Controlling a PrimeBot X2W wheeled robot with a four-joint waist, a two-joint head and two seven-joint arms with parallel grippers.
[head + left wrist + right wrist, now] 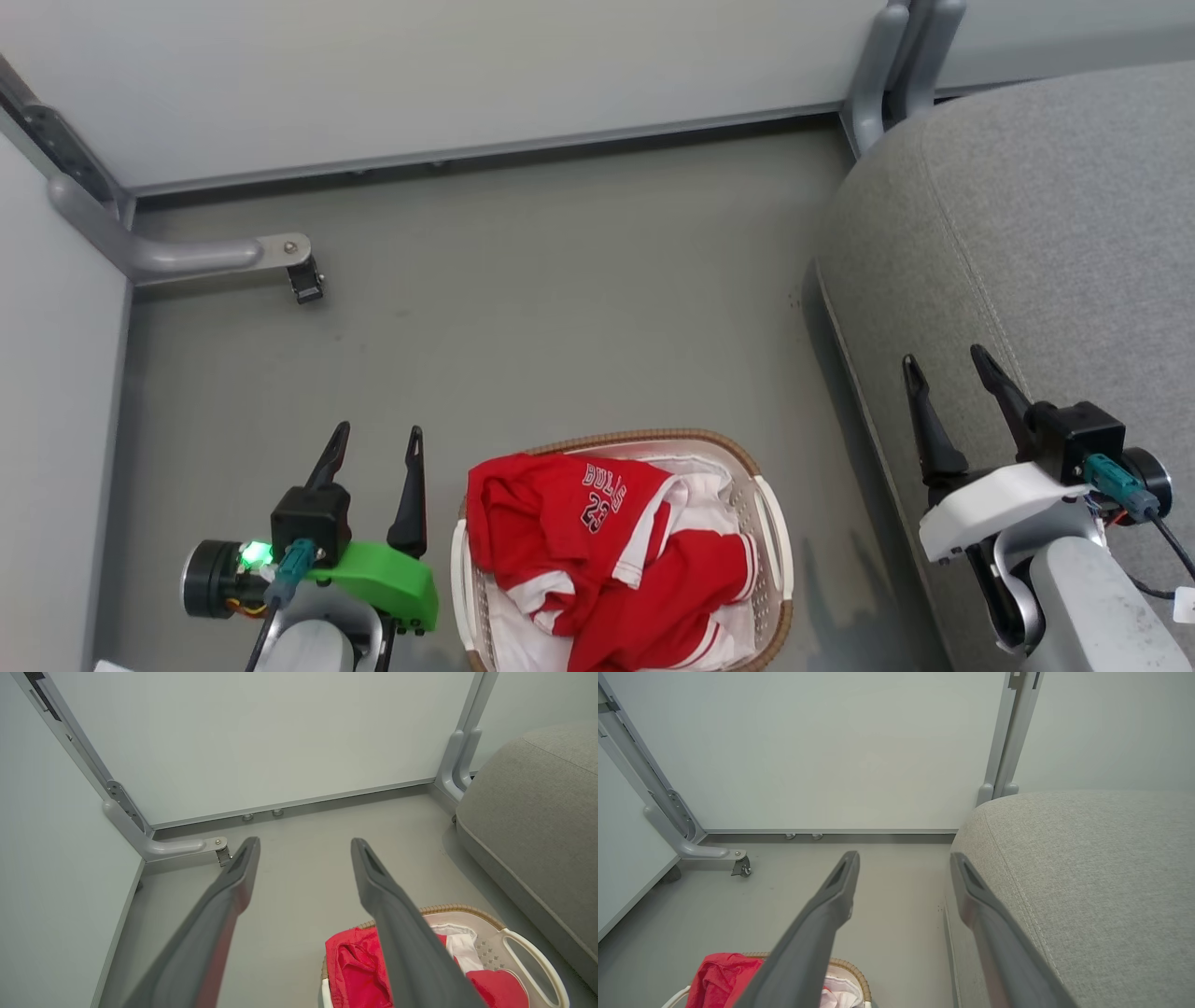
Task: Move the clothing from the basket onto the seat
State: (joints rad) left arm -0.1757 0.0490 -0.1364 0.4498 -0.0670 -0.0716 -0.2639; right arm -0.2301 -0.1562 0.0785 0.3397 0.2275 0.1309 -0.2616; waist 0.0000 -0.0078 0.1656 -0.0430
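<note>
All red clothing (607, 551) lies crumpled in the basket (775, 541) on grey floor (523, 308), "BULLS 23" print up & tilted, letter tops toward the far wall panel (448, 65); basket's near end is cut off, so long axis I cannot tell. The seat (1046, 233) is near on the R, floor between. L gripper (379, 427), beside basket, & R gripper (944, 355), over seat edge, are spread wide, holding nothing.

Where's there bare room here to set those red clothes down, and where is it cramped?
The grey seat is bare from the wall end down to the right claw. The floor between wall, castor foot and basket is bare too. Cramped: the basket, heaped with red clothing, with the left claw just beside it.
</note>
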